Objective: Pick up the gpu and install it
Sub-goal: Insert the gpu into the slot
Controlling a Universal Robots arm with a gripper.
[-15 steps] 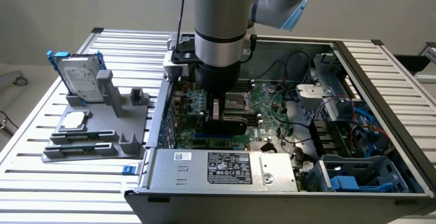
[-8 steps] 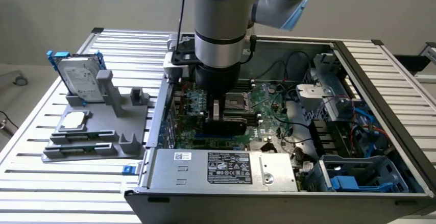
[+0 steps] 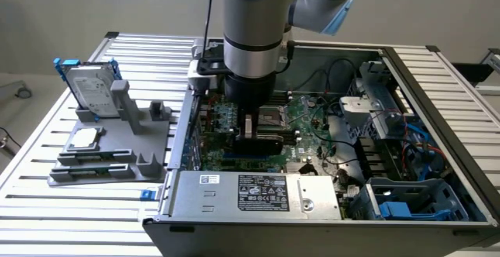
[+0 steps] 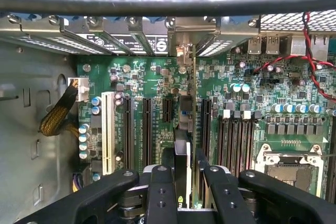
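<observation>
The gpu (image 4: 185, 129) is seen edge-on in the wrist view, standing upright over the green motherboard (image 4: 142, 77) among the long black expansion slots. Its silver end bracket reaches the row of rear slot covers. My gripper (image 4: 188, 192) is shut on the gpu, with a black finger (image 4: 160, 187) on either side of the card. From the exterior view, the gripper (image 3: 248, 129) is lowered into the open computer case (image 3: 437, 93), and the gpu's black shroud (image 3: 256, 146) sits just below it, close to the board. Whether the card's edge is in a slot is hidden.
A hard drive in a blue frame (image 3: 90, 90) and a square processor chip (image 3: 84, 138) rest on a grey fixture (image 3: 117, 151) at the exterior view's left. The power supply (image 3: 266, 192) fills the case front. A CPU socket (image 4: 289, 166), red-black wires (image 4: 315, 61) and a braided cable (image 4: 58, 116) flank the slots.
</observation>
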